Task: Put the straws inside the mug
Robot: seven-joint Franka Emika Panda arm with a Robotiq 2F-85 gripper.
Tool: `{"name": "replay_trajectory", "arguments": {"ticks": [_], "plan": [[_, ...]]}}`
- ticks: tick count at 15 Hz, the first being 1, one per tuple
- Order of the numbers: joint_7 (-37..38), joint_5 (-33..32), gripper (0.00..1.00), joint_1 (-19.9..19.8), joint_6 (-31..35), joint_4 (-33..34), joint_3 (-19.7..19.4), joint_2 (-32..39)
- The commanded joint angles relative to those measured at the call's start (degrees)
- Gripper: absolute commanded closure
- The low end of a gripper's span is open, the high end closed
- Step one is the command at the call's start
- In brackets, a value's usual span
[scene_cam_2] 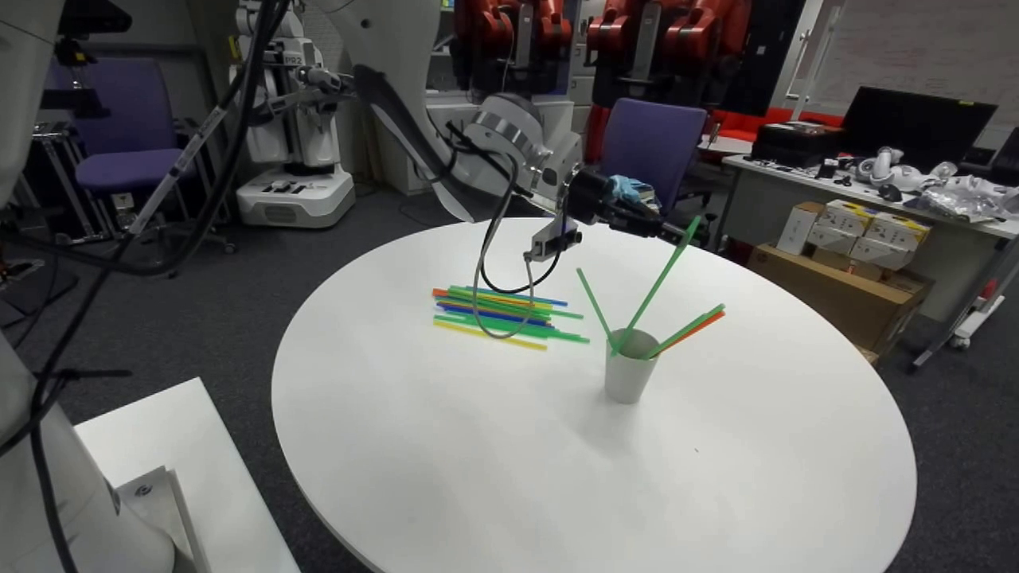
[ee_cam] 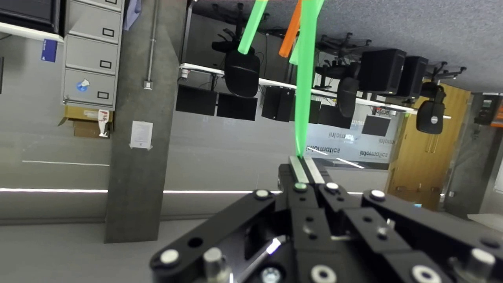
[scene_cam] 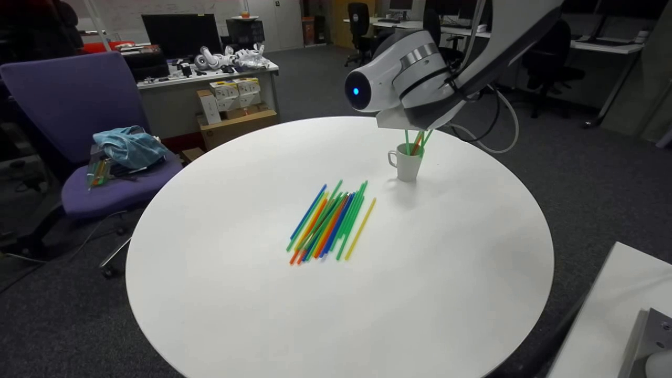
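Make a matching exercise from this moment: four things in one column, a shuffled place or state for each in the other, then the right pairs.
1. small white cylindrical mug
2. black two-finger gripper
3. crumpled light-blue cloth
4. loose pile of thin multicoloured plastic straws

A. lying on the round white table
B. on a purple office chair
C. upright, with green and orange straws leaning in it
D. closed on the end of a long green plastic straw

Pairs: 1-C, 2-D, 3-B, 4-A.

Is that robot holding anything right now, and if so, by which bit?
Yes: a green straw, pinched near its upper end by the end effector, which the wrist view shows closed on it.
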Motion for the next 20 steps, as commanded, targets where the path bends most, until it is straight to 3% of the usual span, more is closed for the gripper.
{"name": "replay_trajectory", "arguments": {"ticks": [1, 14, 20], "plan": [[0.6, -1.9, 1.00, -1.4, -1.8, 0.1, 1.6, -2.0], [1.9, -2.3, 1.00, -2.2, -2.1, 1.7, 1.5, 1.3], [8.3, -4.9, 1.00, -2.0, -1.8, 0.9, 1.8, 2.6]]}}
